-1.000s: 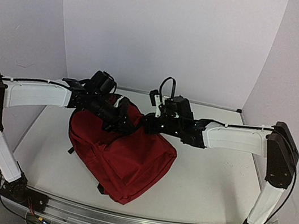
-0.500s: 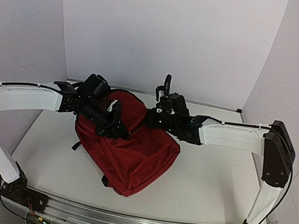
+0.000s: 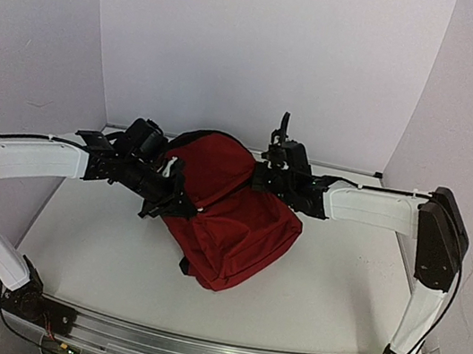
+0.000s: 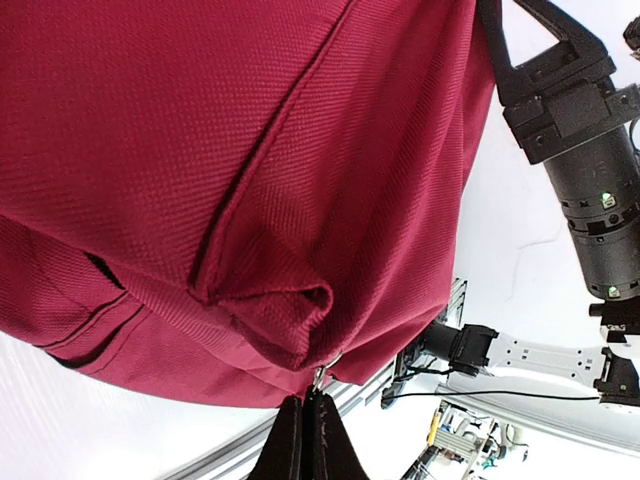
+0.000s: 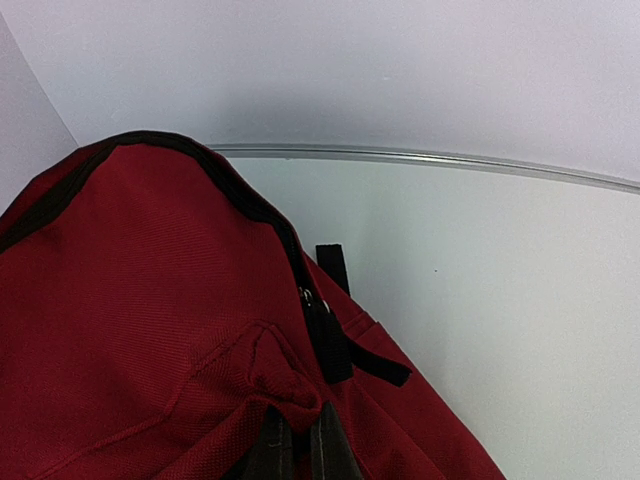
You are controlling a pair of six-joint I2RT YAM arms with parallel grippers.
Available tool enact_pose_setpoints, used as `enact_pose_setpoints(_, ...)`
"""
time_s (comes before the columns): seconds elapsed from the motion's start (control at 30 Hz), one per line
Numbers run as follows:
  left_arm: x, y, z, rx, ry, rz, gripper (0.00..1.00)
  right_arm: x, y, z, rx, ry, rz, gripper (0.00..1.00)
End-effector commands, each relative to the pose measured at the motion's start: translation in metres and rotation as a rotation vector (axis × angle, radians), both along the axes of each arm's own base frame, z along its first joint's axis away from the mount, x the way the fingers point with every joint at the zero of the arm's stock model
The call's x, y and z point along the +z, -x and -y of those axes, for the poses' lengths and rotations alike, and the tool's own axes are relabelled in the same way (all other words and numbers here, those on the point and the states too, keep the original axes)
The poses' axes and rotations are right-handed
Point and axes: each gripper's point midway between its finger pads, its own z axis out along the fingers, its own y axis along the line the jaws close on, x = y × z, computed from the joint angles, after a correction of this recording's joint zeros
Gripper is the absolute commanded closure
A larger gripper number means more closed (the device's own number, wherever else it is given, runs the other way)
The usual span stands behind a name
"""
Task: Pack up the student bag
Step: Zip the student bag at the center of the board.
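The student bag [image 3: 229,221] is a large dark red backpack, lying on the table between both arms. My left gripper [image 3: 180,197] is at its left side. In the left wrist view the gripper [image 4: 303,400] is shut on a small metal zipper pull [image 4: 322,378] under a fold of the bag [image 4: 200,150]. My right gripper [image 3: 260,181] is at the bag's upper right. In the right wrist view it [image 5: 297,425] is shut on a pinched fold of red fabric [image 5: 290,385], beside the black zipper [image 5: 250,205]. The bag looks closed, and its lining is hidden.
The white table [image 3: 338,276] has walls at the back and both sides. A metal strip [image 5: 450,160] runs along the back wall's foot. An aluminium rail [image 3: 189,351] carries the arm bases at the near edge. Black straps [image 5: 335,265] hang from the bag.
The right arm has pulled the bag to the right and farther back. The bag still lies on the table and bulges between the grippers. Both grips are unchanged.
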Motion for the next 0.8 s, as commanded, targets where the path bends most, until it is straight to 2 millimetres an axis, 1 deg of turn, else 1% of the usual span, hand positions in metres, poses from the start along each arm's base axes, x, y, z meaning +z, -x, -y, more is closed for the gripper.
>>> enact_pose_setpoints(0.0,-0.023,0.029,-0.034,-0.001,-0.092,-0.125,1.0,0.054,-0.048,0.074,-0.319,-0.049,0.169,1.0)
enact_pose_setpoints(0.1,-0.024,0.02,-0.037,0.019,-0.041,-0.125,1.0,0.055,-0.047,0.068,-0.28,-0.062,0.161,1.0)
enact_pose_setpoints(0.2,-0.021,0.01,-0.031,0.002,-0.018,-0.094,1.0,0.063,-0.044,0.054,-0.19,-0.089,0.153,1.0)
enact_pose_setpoints(0.23,-0.019,0.006,-0.03,-0.005,-0.019,-0.071,0.95,0.067,-0.041,0.052,-0.169,-0.102,0.155,1.0)
enact_pose_setpoints(0.27,-0.015,0.0,-0.03,-0.007,-0.022,-0.042,0.87,0.072,-0.039,0.05,-0.152,-0.116,0.156,1.0)
enact_pose_setpoints(0.3,-0.009,-0.008,-0.032,0.006,-0.028,0.002,0.72,0.077,-0.036,0.049,-0.138,-0.128,0.159,1.0)
enact_pose_setpoints(0.33,0.0,-0.016,-0.034,0.013,-0.025,0.054,0.52,0.084,-0.033,0.047,-0.117,-0.141,0.163,0.88)
enact_pose_setpoints(0.37,0.008,-0.025,-0.039,0.028,-0.026,0.104,0.36,0.091,-0.029,0.045,-0.089,-0.153,0.168,0.69)
enact_pose_setpoints(0.4,0.017,-0.034,-0.044,0.044,-0.029,0.153,0.22,0.098,-0.025,0.043,-0.061,-0.162,0.172,0.47)
enact_pose_setpoints(0.43,0.024,-0.042,-0.049,0.056,-0.033,0.197,0.14,0.103,-0.022,0.042,-0.036,-0.166,0.172,0.28)
enact_pose_setpoints(0.47,0.032,-0.051,-0.056,0.072,-0.038,0.237,0.08,0.106,-0.018,0.042,-0.015,-0.165,0.167,0.14)
enact_pose_setpoints(0.5,0.038,-0.058,-0.063,0.08,-0.049,0.274,0.03,0.107,-0.016,0.043,0.004,-0.155,0.156,0.06)
enact_pose_setpoints(0.53,0.044,-0.067,-0.071,0.097,-0.059,0.305,0.01,0.107,-0.014,0.046,0.02,-0.143,0.145,0.02)
enact_pose_setpoints(0.63,0.052,-0.091,-0.103,0.152,-0.099,0.375,0.0,0.098,-0.012,0.065,0.042,-0.107,0.096,0.02)
enact_pose_setpoints(0.7,0.057,-0.107,-0.129,0.212,-0.128,0.417,0.0,0.091,-0.013,0.086,0.027,-0.095,0.07,0.02)
enact_pose_setpoints(0.77,0.057,-0.12,-0.16,0.287,-0.17,0.453,0.0,0.083,-0.016,0.115,-0.026,-0.087,0.051,0.02)
